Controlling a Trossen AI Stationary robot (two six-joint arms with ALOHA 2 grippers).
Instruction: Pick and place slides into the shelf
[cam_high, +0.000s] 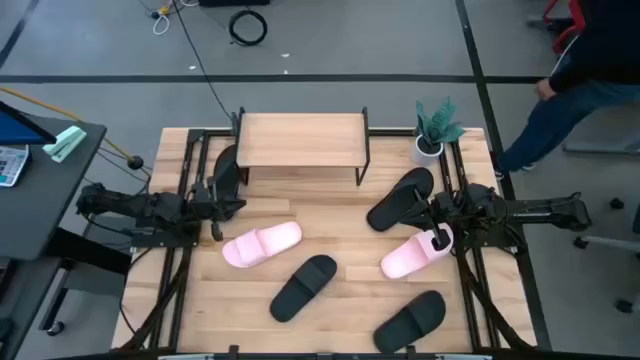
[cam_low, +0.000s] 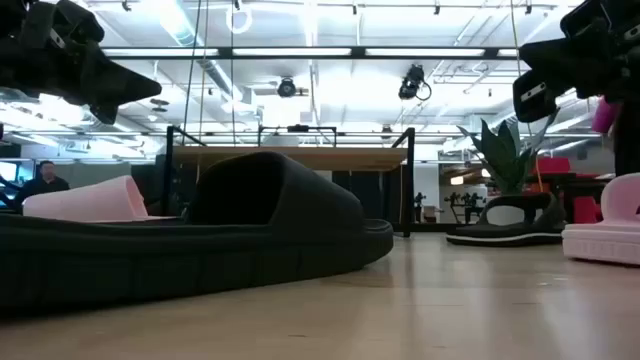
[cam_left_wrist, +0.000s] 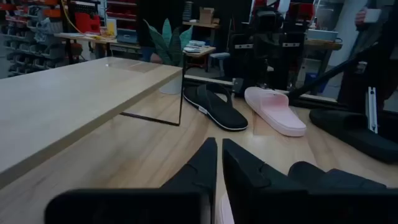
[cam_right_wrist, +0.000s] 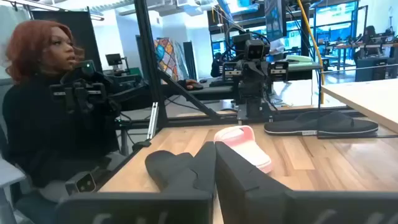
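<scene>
Two grippers are sitting closed and empty: your right gripper (cam_high: 437, 236) is hovering over the near-right pink slide (cam_high: 414, 254), lying lengthwise near-left to far-right, while your left gripper (cam_high: 214, 212) is waiting just left of the shelf (cam_high: 300, 139).

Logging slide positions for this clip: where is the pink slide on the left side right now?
In the high view the left pink slide lies on the table in front of the shelf, just right of the left pincer, with a black slide nearby.
</scene>
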